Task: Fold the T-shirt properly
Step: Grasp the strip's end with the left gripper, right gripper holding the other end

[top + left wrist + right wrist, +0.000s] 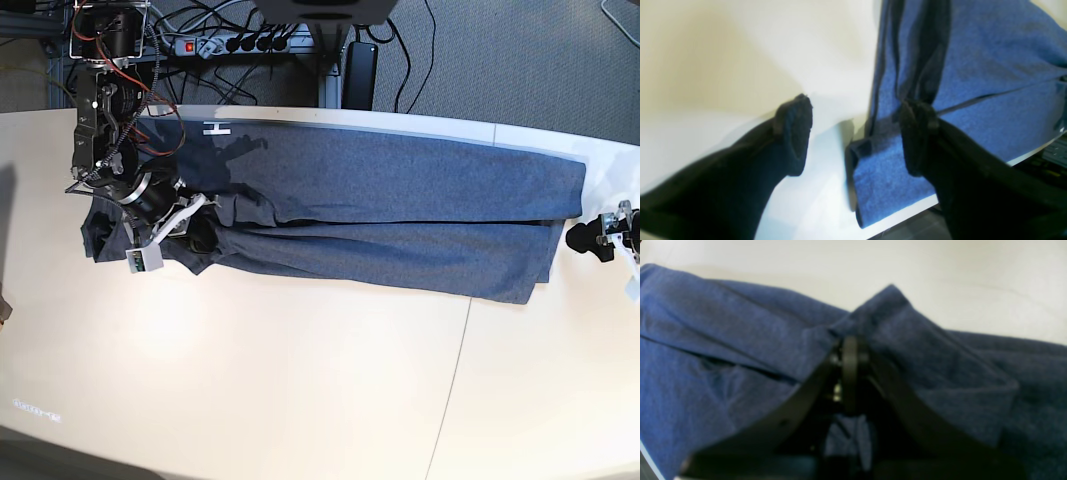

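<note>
The T-shirt (400,215) lies stretched along the back of the table as a long slate-blue band, folded lengthwise. In the base view my right gripper (203,228) sits at the shirt's left end, shut on a bunched ridge of cloth. The right wrist view shows that gripper (850,351) pinching the T-shirt (740,340) into a raised peak. My left gripper (592,240) hangs just off the shirt's right end. It (855,136) stands open and empty: one finger (795,133) over bare table, the other over the T-shirt's (990,66) edge.
The beige table (300,380) has a thin seam (455,380) running front to back. A power strip (225,44) and cables lie on the floor behind the far edge. The shirt's folded corner (887,186) stops just short of the table's edge in the left wrist view.
</note>
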{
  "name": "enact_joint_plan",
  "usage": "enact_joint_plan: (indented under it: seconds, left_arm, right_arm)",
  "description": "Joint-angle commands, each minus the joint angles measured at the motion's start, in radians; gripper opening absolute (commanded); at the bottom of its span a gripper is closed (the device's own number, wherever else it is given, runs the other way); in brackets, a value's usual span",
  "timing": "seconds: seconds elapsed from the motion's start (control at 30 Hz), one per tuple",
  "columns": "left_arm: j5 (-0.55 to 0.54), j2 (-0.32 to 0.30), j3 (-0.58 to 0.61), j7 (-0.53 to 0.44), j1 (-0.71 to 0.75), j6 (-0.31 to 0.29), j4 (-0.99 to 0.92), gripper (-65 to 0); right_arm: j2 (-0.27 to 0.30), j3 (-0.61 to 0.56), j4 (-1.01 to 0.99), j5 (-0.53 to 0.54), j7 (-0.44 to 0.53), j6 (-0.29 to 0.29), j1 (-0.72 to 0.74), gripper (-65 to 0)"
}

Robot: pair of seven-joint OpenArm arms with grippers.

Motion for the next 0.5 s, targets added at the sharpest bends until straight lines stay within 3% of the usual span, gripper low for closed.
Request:
enact_joint_plan:
  seconds: [0.0, 0.13, 0.3, 0.47]
  left_arm:
    - [0.014, -0.020, -0.004, 0.008, -0.004, -0.020, 0.006, -20.2]
    - [-0.002, -0.019, -0.005, 0.039, -0.002, -0.020, 0.006, -20.2]
    - [-0.137, -0.019, -0.004, 0.162, -0.002, -0.020, 0.006, -20.2]
    - [-0.142, -0.013, -0.004, 0.174, 0.007, -0.020, 0.006, -20.2]
  right_arm:
    - [0.011, 0.006, 0.005, -0.025, -0.015, 0.074, 0.005, -65.0]
    - [0.011, 0.006, 0.005, -0.025, -0.019, 0.074, 0.005, -65.0]
    - [0.011, 0.006, 0.005, -0.025, -0.019, 0.074, 0.005, -65.0]
    - [0.011, 0.006, 0.005, -0.025, -0.019, 0.074, 0.005, -65.0]
